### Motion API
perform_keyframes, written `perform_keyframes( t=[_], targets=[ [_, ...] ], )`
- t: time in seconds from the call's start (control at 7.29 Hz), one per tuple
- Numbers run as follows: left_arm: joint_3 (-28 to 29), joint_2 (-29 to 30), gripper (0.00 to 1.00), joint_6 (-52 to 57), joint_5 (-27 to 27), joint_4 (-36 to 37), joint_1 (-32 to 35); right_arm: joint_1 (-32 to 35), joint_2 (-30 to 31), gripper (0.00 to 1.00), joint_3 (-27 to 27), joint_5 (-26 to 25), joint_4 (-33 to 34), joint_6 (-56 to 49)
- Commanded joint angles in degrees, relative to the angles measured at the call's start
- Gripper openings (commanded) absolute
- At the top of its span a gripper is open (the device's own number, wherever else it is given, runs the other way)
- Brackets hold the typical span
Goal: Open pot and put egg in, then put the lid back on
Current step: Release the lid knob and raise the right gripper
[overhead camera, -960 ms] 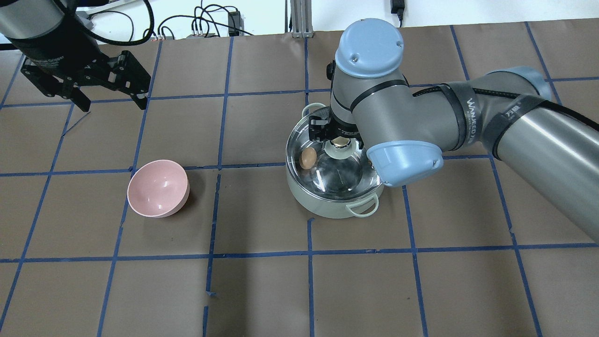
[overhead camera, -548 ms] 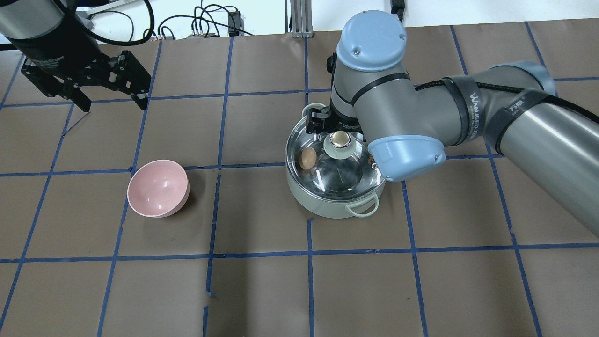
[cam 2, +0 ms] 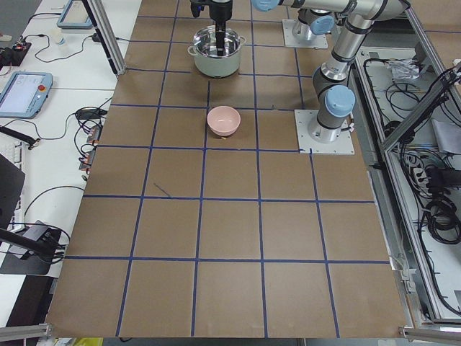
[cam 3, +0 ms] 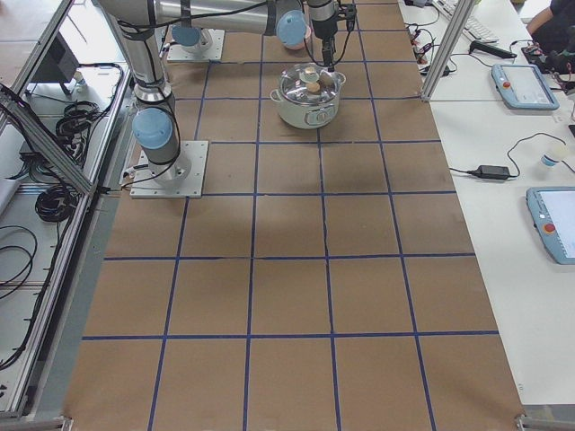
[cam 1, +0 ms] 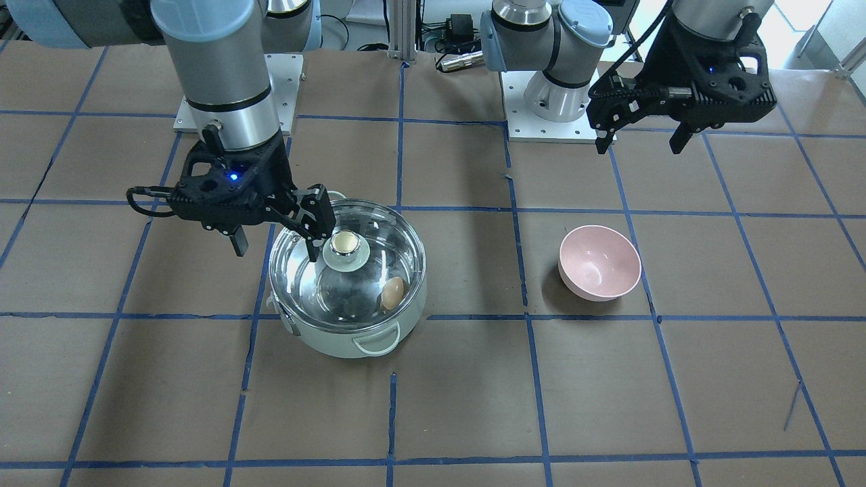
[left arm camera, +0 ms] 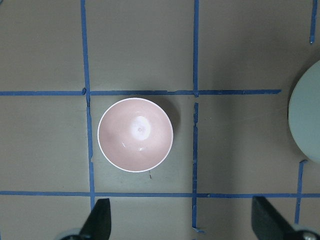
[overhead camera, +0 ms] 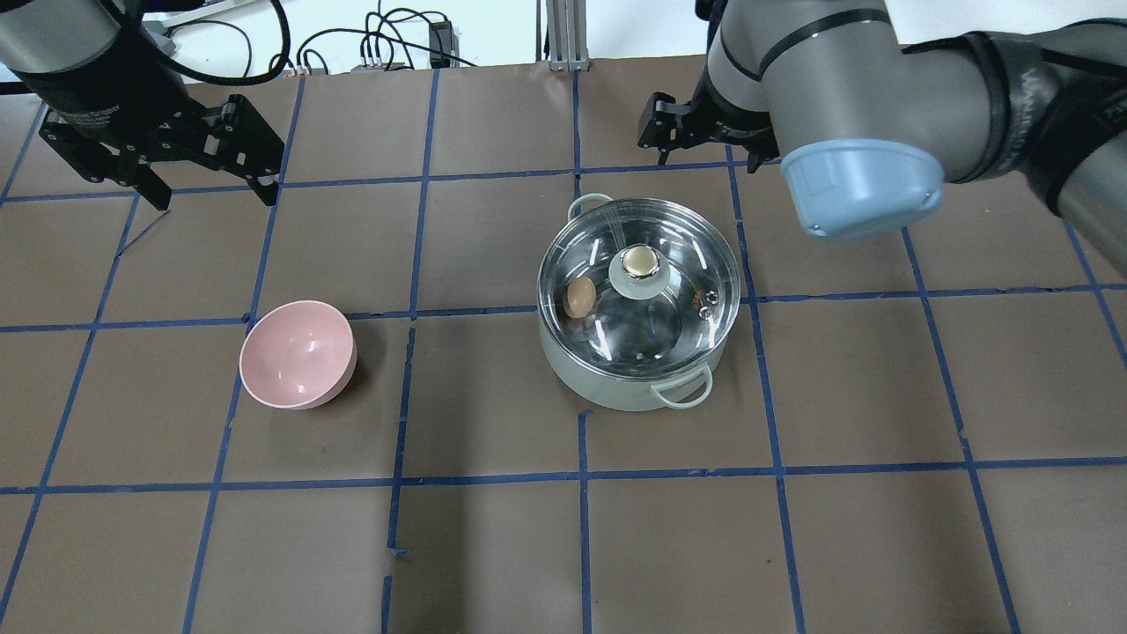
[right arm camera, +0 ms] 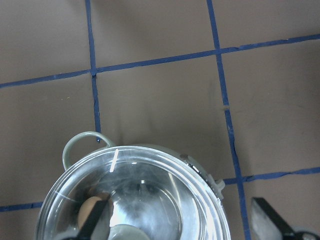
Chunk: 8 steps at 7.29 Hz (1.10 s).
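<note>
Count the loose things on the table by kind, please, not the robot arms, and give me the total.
Pot: 1
Lid: 1, on the pot
Egg: 1, inside the pot
Bowl: 1, pink and empty
Total: 4

This is a robotics lab. Two arms (cam 2: 338, 50) are bolted on steel plates (cam 2: 342, 144) to a desk (overhead camera: 493, 546) papered brown and gridded with blue tape (overhead camera: 581, 475). Teach pendants (cam 2: 25, 94) lie on side benches, and cables (cam 3: 36, 206) trail by aluminium framing (cam 2: 101, 32).
</note>
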State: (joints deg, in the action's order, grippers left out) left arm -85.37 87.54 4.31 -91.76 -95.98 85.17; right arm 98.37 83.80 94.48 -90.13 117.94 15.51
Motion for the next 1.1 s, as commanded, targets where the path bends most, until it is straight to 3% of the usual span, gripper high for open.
perform_keyframes(
  t=[0.0,0.27,0.96],
  targets=[
    [-0.06,-0.09,1.0,0.0,0.0,0.0,0.0,-2.56,4.25,1.0,0.0,0.04,-6.01,-2.5],
    [-0.06,-0.09,1.0,0.0,0.0,-0.09,0.0,-3.88,4.79,1.0,0.0,-3.19,-12.35,-6.68],
    [-0.24,-0.09,1.0,0.0,-0.09,-0.09,0.0,-4.33,4.88,1.0,0.44,-3.21,-14.14,-7.42]
  ],
)
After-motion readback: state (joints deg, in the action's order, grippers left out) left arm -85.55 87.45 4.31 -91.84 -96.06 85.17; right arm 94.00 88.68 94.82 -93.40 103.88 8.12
